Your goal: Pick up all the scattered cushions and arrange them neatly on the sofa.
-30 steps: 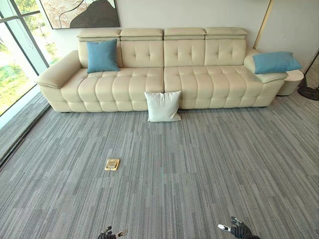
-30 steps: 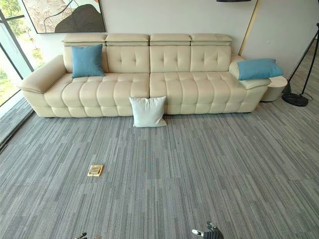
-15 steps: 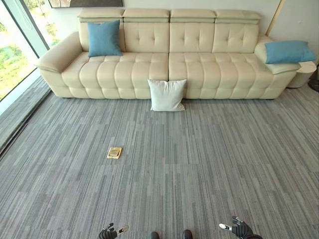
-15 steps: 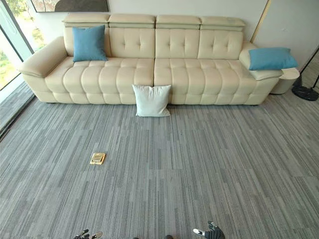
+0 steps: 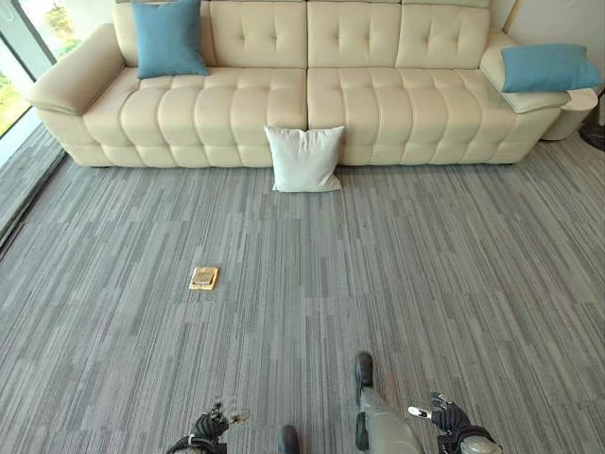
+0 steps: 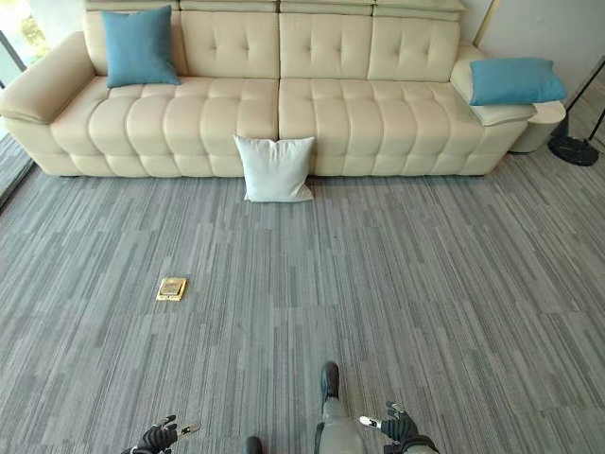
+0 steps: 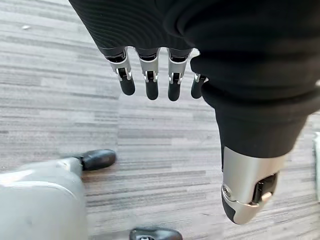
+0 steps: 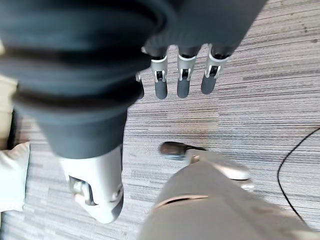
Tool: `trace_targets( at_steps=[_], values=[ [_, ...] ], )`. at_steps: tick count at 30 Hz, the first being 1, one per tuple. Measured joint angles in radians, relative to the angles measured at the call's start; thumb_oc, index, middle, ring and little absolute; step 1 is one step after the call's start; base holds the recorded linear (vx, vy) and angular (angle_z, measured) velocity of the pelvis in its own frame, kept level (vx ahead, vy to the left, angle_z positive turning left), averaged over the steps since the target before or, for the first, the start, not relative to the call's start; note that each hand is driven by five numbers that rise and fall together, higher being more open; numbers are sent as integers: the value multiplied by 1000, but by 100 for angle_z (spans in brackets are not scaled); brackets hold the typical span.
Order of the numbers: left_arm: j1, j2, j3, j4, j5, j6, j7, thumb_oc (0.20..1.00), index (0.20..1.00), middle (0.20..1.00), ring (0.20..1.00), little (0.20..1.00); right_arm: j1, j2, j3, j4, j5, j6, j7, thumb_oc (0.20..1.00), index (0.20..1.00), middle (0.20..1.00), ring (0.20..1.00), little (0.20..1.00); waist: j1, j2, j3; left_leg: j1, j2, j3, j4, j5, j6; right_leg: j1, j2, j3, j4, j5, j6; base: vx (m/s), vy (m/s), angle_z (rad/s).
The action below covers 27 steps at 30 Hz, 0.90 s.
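Note:
A white cushion (image 5: 303,159) stands on the grey carpet, leaning against the front of the cream sofa (image 5: 378,104) near its middle. One blue cushion (image 5: 169,37) is propped upright against the sofa's back at the left end. Another blue cushion (image 5: 549,68) lies on the right armrest. My left hand (image 5: 209,426) and right hand (image 5: 446,419) hang low over the carpet, far from the sofa, both open and empty. The left wrist view has the left hand's fingers (image 7: 150,82) straight; the right wrist view has the right hand's fingers (image 8: 182,80) straight too.
A small brass floor box (image 5: 204,278) is set in the carpet left of centre. A round side table (image 5: 573,109) stands past the sofa's right end, with a floor lamp base (image 6: 572,149) beside it. A window runs along the left wall.
The whole picture has shifted: the camera has come nearer the sofa and tilted down, so the sofa sits higher in view. Both hands stay low and empty.

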Motion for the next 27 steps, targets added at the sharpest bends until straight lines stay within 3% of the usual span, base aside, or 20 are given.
trace_targets(
  at_steps=[1, 2, 4, 5, 7, 9, 10, 12, 13, 16, 17, 18, 19, 20, 21, 22, 23, 24, 26, 27],
  values=[
    [3, -8, -1, -4, 0, -3, 0, 1000, 1000, 1000, 1000, 1000, 1, -4, -3, 16, 0, 0, -1, 1000, 1000, 1000, 1000, 1000, -2, 17, -4, 18, 22, -10, 0, -16, -15, -3, 15, -5, 33, 29, -12, 445, -216, 58],
    [21, -29, -2, -5, 1, -5, 0, 1000, 1000, 1000, 1000, 1000, 20, -20, -3, 41, 0, 1, 0, 1000, 1000, 1000, 1000, 1000, -12, 68, -32, 36, 95, -35, 1, -44, -47, 14, 77, -34, 51, 40, -27, 444, -217, 42],
    [30, -45, -2, -4, 3, -8, 0, 1000, 1000, 1000, 1000, 1000, 22, -41, -3, 41, -1, 1, 1, 1000, 1000, 1000, 1000, 1000, -13, 111, -57, 47, 141, -35, 8, -39, -55, 37, 127, -53, 34, 45, -38, 204, -118, 23],
    [36, -50, -2, 0, 14, -8, 0, 1000, 1000, 1000, 1000, 1000, 21, -51, 0, 35, -1, 1, 0, 1000, 1000, 1000, 1000, 1000, -14, 111, -64, 47, 154, -35, 8, -33, -61, 42, 141, -58, 24, 55, -52, 262, -167, 10],
    [32, -52, -2, -1, 31, -9, 0, 1000, 1000, 1000, 1000, 1000, -3, -75, -7, 25, -1, -5, 0, 1000, 1000, 1000, 1000, 1000, -12, 114, -71, 54, 173, -37, 47, -1, -101, 80, 165, -61, 6, 59, -125, 310, -212, 7],
    [32, -53, -2, -1, 31, -10, 0, 1000, 1000, 1000, 1000, 1000, -8, -81, -4, 19, -1, -6, 0, 1000, 1000, 1000, 1000, 1000, -10, 95, -80, 18, 169, -50, 161, -1, -140, 126, 169, -57, -33, 60, -134, 246, -189, -1],
    [28, -54, -1, 3, 30, -10, 0, 1000, 1000, 1000, 1000, 1000, -8, -78, -8, 13, 0, -6, 0, 1000, 1000, 1000, 1000, 1000, -10, 87, -79, -25, 169, -67, 277, -10, -191, 152, 171, -52, -53, 49, -149, 107, -103, -4],
    [22, -53, -1, -3, 30, -9, -1, 1000, 1000, 1000, 1000, 1000, -5, -70, -3, 14, 1, -6, 1, 1000, 1000, 1000, 1000, 1000, 0, 72, -75, -119, 151, -108, 495, -7, -225, 179, 165, -51, -52, 43, -177, 148, -116, -7],
    [24, -60, -1, -2, 30, -9, -1, 1000, 1000, 1000, 1000, 1000, -15, -74, 2, 21, 1, -3, 1, 1000, 1000, 1000, 1000, 1000, 8, 64, -69, -184, 140, -126, 639, 15, -253, 196, 169, -45, -46, 37, -231, 212, -133, -17],
    [24, -66, -1, 4, 30, -6, -1, 1000, 1000, 1000, 1000, 1000, -24, -76, 4, 19, 1, -3, 1, 1000, 1000, 1000, 1000, 1000, 11, 73, -64, -252, 116, -139, 777, 75, -263, 218, 174, -25, -45, 27, -269, 197, -86, -22],
    [9, -61, -2, 3, 30, -6, -1, 1000, 1000, 1000, 1000, 1000, -26, -72, 16, 25, 1, -3, 1, 1000, 1000, 1000, 1000, 1000, 15, 55, -46, -290, 100, -95, 827, 73, -227, 240, 155, -22, -46, 18, -279, 371, 0, 1],
    [-4, -59, -1, 2, 30, -6, -1, 1000, 1000, 1000, 1000, 1000, -39, -71, 22, 25, 1, -3, 1, 1000, 1000, 1000, 1000, 1000, 15, 54, -35, -317, 93, -73, 816, 66, -219, 254, 147, -22, -46, 5, -277, 474, 26, 35],
    [-17, -46, -3, -5, 30, -7, -2, 1000, 1000, 1000, 1000, 1000, -47, -56, 21, 33, 1, 5, 0, 1000, 1000, 1000, 1000, 1000, 15, 27, -17, -349, 101, -4, 651, 17, -182, 276, 122, -19, -46, -14, -266, 640, 119, 45],
    [-19, -42, 0, -3, 25, -17, -3, 1000, 1000, 1000, 1000, 1000, -61, -50, 23, 31, 0, 13, 1, 1000, 1000, 1000, 1000, 1000, 46, -1, -3, -351, 97, 27, 313, 20, -152, 283, 99, -10, -50, -33, -239, 451, 139, 28],
    [-36, -36, -4, -10, 22, -18, 1, 1000, 1000, 1000, 1000, 1000, -82, -59, 23, 32, 0, 9, 0, 1000, 1000, 1000, 1000, 1000, 67, 27, 10, -347, 125, 9, -10, 69, -147, 304, 112, -1, -53, -47, -220, 471, 147, 2],
    [-37, -35, -21, 0, 26, -10, -1, 1000, 1000, 1000, 1000, 1000, -106, -78, 23, 33, 0, 9, -2, 1000, 1000, 1000, 1000, 1000, 82, 73, 44, -417, 183, -33, -8, 119, -168, 351, 152, -1, -54, -65, -205, 363, 105, -28],
    [-16, -39, -21, 11, 26, -5, 0, 1000, 1000, 1000, 1000, 1000, -103, -80, 24, 32, 0, 9, -1, 1000, 1000, 1000, 1000, 1000, 99, 96, 40, -430, 214, -28, -7, 123, -173, 383, 162, 6, -54, -80, -206, 468, 172, -33],
    [2, -42, -18, 12, 22, -2, 1, 1000, 1000, 1000, 1000, 1000, -90, -79, 27, 31, 0, 4, -2, 1000, 1000, 1000, 1000, 1000, 106, 103, 32, -434, 218, -19, -6, 123, -175, 417, 155, 10, -54, -93, -208, 476, 205, -43],
    [5, -42, -9, 35, 23, 1, 0, 1000, 1000, 1000, 1000, 1000, -81, -68, 39, 34, 0, -5, -2, 1000, 1000, 1000, 1000, 1000, 112, 94, 8, -449, 194, 22, 1, 126, -165, 438, 115, 27, -53, -135, -166, 465, 245, -59],
    [30, -43, 9, 45, 23, 8, 1, 1000, 1000, 1000, 1000, 1000, -56, -55, 41, 36, -1, -4, -2, 1000, 1000, 1000, 1000, 1000, 120, 70, -27, -406, 151, 25, 1, 135, -119, 451, 60, 62, -53, -163, -123, 522, 308, -82]
  ],
)
